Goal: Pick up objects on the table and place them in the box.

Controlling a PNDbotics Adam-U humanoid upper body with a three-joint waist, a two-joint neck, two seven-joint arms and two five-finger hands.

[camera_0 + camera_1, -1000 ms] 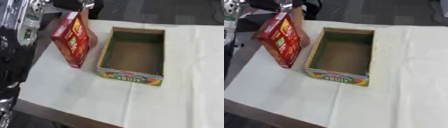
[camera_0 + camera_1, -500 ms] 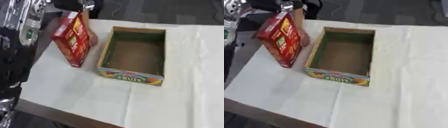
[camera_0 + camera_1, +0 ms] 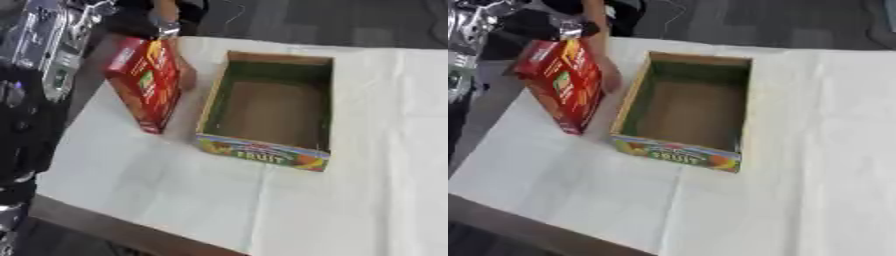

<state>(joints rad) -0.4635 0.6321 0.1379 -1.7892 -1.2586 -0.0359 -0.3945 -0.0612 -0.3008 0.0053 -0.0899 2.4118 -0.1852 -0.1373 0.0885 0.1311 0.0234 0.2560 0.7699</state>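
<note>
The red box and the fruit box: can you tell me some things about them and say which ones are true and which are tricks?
1. The red box stands on the table to the left of the fruit box. True.
2. The fruit box already has something in it. False: only its bare brown bottom shows.
3. A person's hand touches the red box on the side facing the fruit box. True.
4. The red box lies flat on its big side. False: it stands up on an edge, leaning a little.
5. The table is covered with a white cloth. True.
</note>
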